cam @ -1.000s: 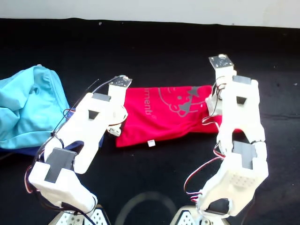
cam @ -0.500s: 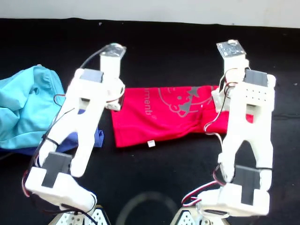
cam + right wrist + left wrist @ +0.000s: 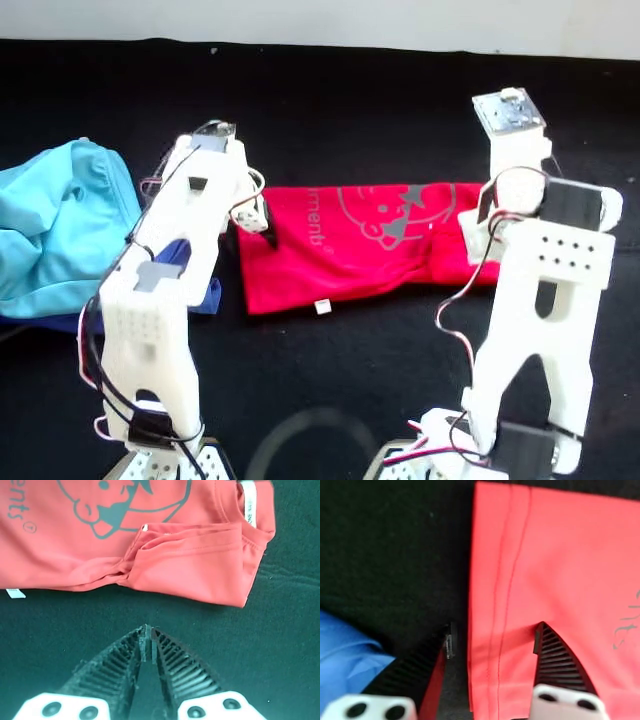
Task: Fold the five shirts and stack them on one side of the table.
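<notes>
while left end effector point(image 3: 495, 635) gapes over the red shirt point(image 3: 560, 555), right end effector point(image 3: 146, 630) sits clenched.

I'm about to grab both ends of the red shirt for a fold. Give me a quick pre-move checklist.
1. Left gripper open: ok, astride the red shirt's hem.
2. Right gripper open: not ok, shut over bare table, short of the shirt.
3. Red shirt flat: not ok, sleeve bunched.
4. Teal shirt folded: not ok, heaped.
5. All five shirts accounted for: cannot tell; red, teal and a blue garment seen.
</notes>
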{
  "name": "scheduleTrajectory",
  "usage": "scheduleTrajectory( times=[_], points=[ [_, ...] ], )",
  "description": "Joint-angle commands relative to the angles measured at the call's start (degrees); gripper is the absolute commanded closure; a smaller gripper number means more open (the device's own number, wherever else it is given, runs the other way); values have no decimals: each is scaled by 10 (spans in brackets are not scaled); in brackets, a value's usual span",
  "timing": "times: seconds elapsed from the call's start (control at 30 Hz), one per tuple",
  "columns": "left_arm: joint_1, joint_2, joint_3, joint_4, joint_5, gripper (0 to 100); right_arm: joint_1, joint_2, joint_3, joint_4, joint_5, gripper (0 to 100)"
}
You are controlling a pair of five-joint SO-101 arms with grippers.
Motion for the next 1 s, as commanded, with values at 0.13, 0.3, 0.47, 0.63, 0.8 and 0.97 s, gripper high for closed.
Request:
scheduleTrajectory(
  times=[0.13, 0.3, 0.47, 0.63, 0.8, 0.97],
  points=[
    [-7, 95, -138, 100, 4, 799, 1, -103, 116, -40, -6, 992],
    [-51, 148, -229, 139, 4, 972, 2, -194, 238, -93, -4, 992],
    [-114, 196, -326, 169, -35, 991, 60, -255, 377, -172, -4, 992],
    [-112, 223, -422, 227, -81, 991, 161, -258, 522, -317, -2, 992],
    [-58, 206, -445, 241, -84, 991, 217, -228, 633, -438, -3, 992],
    [20, 141, -444, 242, -84, 991, 257, -213, 702, -526, -6, 992]
  ],
)
